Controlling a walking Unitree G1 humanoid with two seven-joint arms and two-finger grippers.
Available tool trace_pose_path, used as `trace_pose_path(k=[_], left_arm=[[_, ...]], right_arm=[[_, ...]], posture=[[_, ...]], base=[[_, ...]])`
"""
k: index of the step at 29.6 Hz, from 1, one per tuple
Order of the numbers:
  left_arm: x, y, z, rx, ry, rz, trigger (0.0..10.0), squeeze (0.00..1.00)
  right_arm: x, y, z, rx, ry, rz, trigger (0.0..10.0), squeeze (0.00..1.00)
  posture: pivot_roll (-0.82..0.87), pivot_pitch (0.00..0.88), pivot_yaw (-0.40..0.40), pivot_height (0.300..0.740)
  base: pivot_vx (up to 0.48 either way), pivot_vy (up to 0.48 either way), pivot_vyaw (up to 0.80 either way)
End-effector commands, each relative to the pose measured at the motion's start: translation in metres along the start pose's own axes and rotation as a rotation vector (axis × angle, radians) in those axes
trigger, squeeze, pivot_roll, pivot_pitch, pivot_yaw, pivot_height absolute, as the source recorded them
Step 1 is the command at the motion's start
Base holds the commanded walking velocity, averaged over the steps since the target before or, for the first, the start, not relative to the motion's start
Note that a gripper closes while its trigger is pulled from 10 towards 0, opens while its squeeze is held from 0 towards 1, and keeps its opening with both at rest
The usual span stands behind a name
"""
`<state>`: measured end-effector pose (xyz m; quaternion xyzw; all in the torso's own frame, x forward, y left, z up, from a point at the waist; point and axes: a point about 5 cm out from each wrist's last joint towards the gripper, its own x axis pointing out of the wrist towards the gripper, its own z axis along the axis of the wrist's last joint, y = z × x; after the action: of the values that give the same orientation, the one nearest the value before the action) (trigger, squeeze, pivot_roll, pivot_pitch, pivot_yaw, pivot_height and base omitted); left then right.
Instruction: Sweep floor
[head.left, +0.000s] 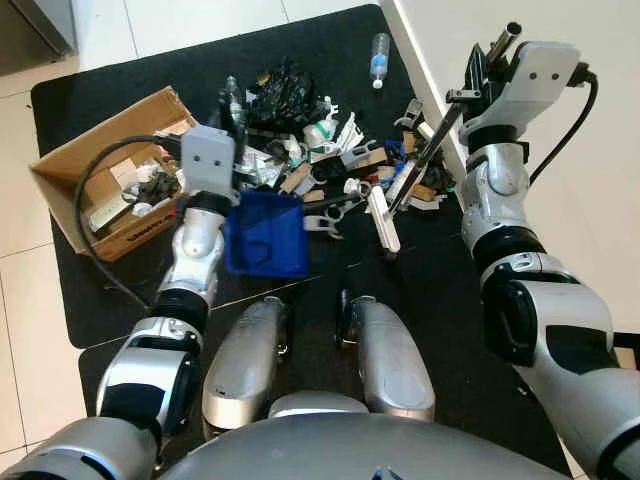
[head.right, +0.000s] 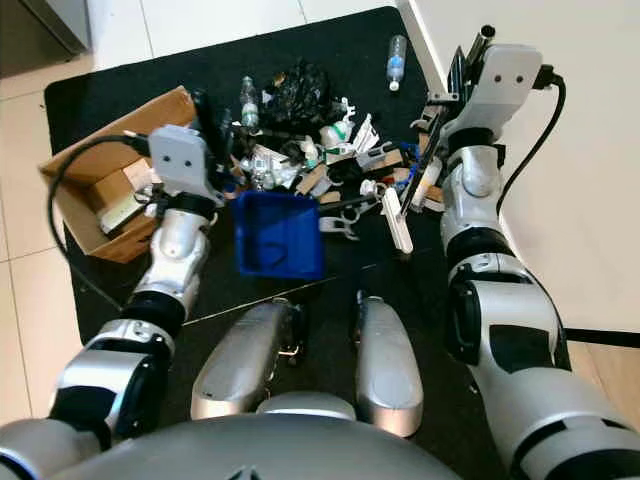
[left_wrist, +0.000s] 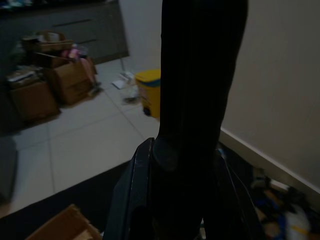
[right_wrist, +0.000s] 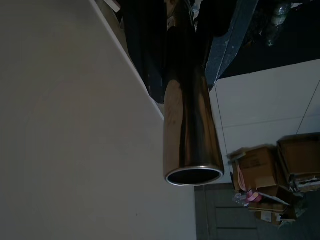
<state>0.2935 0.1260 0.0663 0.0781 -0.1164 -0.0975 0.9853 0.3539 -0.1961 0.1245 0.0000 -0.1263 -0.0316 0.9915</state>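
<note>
My left gripper is shut on the black upright handle of a blue dustpan, which rests on the black mat in front of my knees. My right gripper is raised near the wall and shut on the broom's shiny metal tube. The stick slants down to a white brush head at the near edge of a litter pile. The pile holds wrappers, plastic scraps and a black bag, just beyond the dustpan.
An open cardboard box of rubbish sits on the mat's left side. A plastic bottle lies at the far edge. A wall with a white baseboard runs along the right. Pale floor tiles surround the mat; a yellow bin stands farther off.
</note>
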Motion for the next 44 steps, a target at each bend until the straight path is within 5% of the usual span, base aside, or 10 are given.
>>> trace_pose_path(k=[1,7,13,21,40,44], left_arm=[[-0.011,-0.009,-0.010,0.004,0.038,-0.042,10.0,0.00],[-0.013,-0.007,-0.010,0.024,0.030,-0.056,10.0,0.00],[-0.011,0.014,-0.003,0.060,-0.014,-0.006,10.0,0.00],[-0.019,0.018,-0.019,0.068,0.085,0.050,10.0,0.00],[-0.010,0.008,-0.014,0.028,0.060,0.063,10.0,0.00],[-0.012,0.011,-0.014,0.030,0.061,0.065,10.0,0.00]], right_arm=[[-0.002,-0.001,-0.001,-0.003,-0.001,-0.006,10.0,0.00],[-0.003,-0.001,-0.003,-0.001,0.001,-0.009,10.0,0.00],[-0.002,-0.005,0.000,-0.025,-0.015,-0.017,10.0,0.00],[-0.001,-0.022,0.007,-0.129,-0.047,-0.097,10.0,0.00],[-0.016,0.014,-0.026,0.131,0.109,0.006,10.0,0.00],[-0.017,0.039,-0.029,0.252,0.126,0.101,10.0,0.00]], posture=[[0.10,0.195,-0.027,0.740],[0.11,0.198,-0.022,0.740],[0.12,0.201,-0.015,0.740],[0.12,0.221,-0.017,0.740],[0.17,0.296,-0.002,0.740],[0.18,0.296,-0.001,0.740]], base=[[0.000,0.000,0.00],[0.000,0.000,0.00],[0.000,0.000,0.00],[0.000,0.000,0.00],[0.000,0.000,0.00],[0.000,0.000,0.00]])
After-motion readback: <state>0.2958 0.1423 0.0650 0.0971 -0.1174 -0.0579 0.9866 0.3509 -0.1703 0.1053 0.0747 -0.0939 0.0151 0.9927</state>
